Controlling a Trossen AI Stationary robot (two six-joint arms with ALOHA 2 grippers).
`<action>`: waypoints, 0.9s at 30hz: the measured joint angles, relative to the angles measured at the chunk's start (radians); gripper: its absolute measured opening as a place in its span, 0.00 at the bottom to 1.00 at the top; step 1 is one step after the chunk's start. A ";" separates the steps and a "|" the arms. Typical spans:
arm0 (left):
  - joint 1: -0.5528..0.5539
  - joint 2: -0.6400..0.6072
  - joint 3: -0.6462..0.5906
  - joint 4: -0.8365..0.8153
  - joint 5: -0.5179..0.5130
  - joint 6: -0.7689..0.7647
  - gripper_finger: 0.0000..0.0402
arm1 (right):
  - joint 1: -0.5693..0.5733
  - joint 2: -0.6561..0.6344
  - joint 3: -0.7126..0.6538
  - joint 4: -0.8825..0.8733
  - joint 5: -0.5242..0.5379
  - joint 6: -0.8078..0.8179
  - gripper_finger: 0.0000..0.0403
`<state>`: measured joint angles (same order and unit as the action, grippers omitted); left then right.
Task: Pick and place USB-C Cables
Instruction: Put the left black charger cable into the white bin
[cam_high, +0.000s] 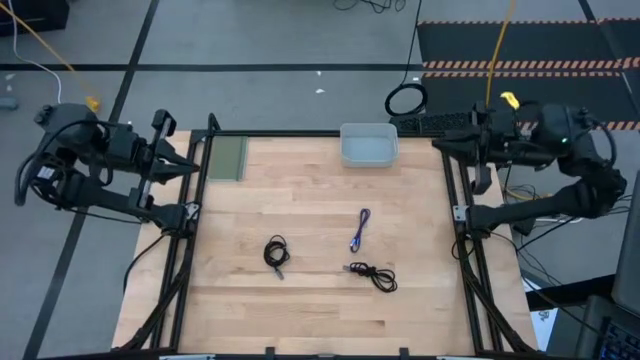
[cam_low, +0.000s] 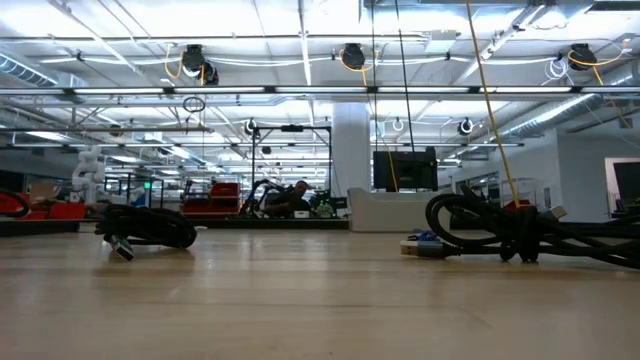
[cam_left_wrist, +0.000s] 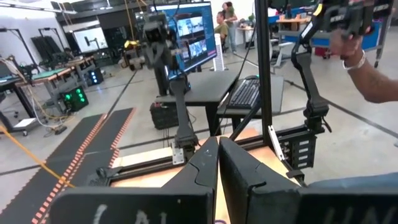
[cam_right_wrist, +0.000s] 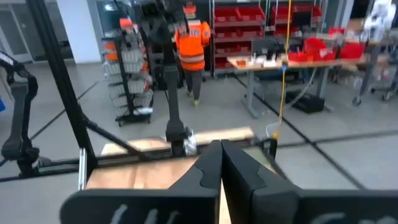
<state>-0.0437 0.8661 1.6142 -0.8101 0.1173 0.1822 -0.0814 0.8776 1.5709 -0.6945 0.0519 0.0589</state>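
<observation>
Three cables lie flat on the wooden table in the high view: a small black coil (cam_high: 276, 253), a second black bundle (cam_high: 372, 274) and a folded blue-purple cable (cam_high: 360, 229). The low view shows the black coil (cam_low: 148, 226) and the black bundle (cam_low: 520, 230) resting on the wood, with the blue cable's plug (cam_low: 425, 243) between them. My left gripper (cam_high: 196, 167) waits at the table's far left corner, shut (cam_left_wrist: 218, 155). My right gripper (cam_high: 440, 146) is moving at the far right corner, shut (cam_right_wrist: 221, 158). Neither is near a cable.
A clear plastic bin (cam_high: 369, 145) stands at the far edge's middle; a green pad (cam_high: 227, 157) lies at the far left. A black frame (cam_high: 452, 200) borders the table. A large black ring (cam_high: 406, 99) and a keyboard (cam_high: 430, 124) sit beyond the table. A person's arm (cam_left_wrist: 373, 74) shows in the left wrist view.
</observation>
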 joint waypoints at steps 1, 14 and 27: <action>0.000 0.007 0.001 0.001 0.000 0.000 0.05 | 0.000 0.020 0.031 -0.007 -0.001 -0.004 0.00; 0.000 0.064 0.000 -0.064 0.000 -0.015 0.05 | 0.001 0.141 0.177 -0.102 -0.081 -0.012 0.00; 0.000 0.231 0.177 -0.229 -0.047 -0.026 0.05 | 0.040 0.143 0.090 -0.090 -0.082 0.043 0.00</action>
<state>-0.0437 1.0970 1.7910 -1.0389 0.0708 0.1560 -0.0417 1.0207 1.6611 -0.7846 -0.0299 0.1015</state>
